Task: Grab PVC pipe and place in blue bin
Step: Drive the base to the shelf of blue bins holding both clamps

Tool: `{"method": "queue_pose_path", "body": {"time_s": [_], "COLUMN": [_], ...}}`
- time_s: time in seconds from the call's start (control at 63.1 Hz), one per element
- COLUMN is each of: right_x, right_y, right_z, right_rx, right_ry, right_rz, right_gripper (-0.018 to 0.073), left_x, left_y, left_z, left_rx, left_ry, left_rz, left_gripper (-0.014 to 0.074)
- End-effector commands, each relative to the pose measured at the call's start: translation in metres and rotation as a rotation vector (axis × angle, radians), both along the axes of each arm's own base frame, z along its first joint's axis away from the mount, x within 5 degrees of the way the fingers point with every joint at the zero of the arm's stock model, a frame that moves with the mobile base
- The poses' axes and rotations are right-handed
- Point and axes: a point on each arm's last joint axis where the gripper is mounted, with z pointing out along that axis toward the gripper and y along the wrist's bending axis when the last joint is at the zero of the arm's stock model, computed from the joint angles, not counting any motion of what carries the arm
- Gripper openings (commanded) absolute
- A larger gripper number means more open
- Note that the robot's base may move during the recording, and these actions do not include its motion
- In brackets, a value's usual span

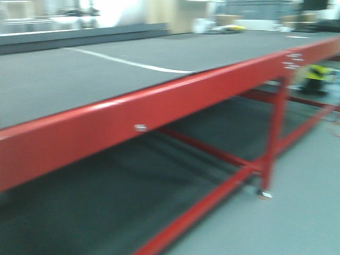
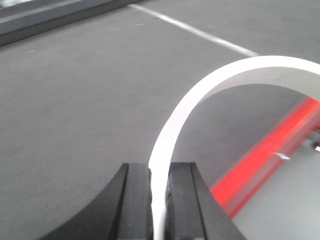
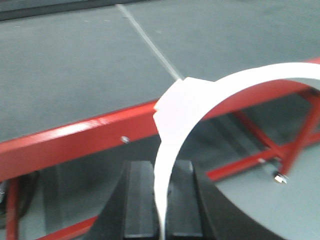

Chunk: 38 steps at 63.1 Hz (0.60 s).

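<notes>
Industrial workshop or lab hall: a long table with a red steel frame [image 1: 159,114] and grey mat top [image 1: 69,79], bare grey floor [image 1: 311,180], blurred clutter [image 1: 228,24] behind.

The blurred front view seemingly looks obliquely along the table [image 1: 106,69]. Both wrist views face forward over it, sharing its red rail [image 3: 75,137]

No txt or nos. are being shown legibly. Small pale spots [image 1: 290,60] on the red frame [image 1: 159,106] are being blurred, can't tell what they are.
</notes>
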Motion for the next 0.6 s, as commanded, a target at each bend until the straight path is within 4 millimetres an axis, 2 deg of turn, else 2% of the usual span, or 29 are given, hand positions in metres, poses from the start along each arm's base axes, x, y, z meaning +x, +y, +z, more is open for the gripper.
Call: {"method": "queue_pose_path", "body": {"time_s": [0.0,0.587], "right_x": [-0.0008,-0.0008], "right_y": [-0.0007,-0.0007], "right_z": [0.0025,0.0025], "right_rx": [-0.005,-0.005], "right_ry": [-0.031,-0.031], "right_rz": [-0.006,-0.006], "right_gripper": [-0.0154,-0.0154], "left_x": [-0.0011,-0.0011], "left_y": [-0.0012,-0.0012], "left_z": [0.003,0.003], "left_rx": [-0.006,-0.006], "left_ry": [-0.027,-0.027], "left_rz": [-0.004,-0.004], "left_gripper": [-0.0111,-0.0111]}}
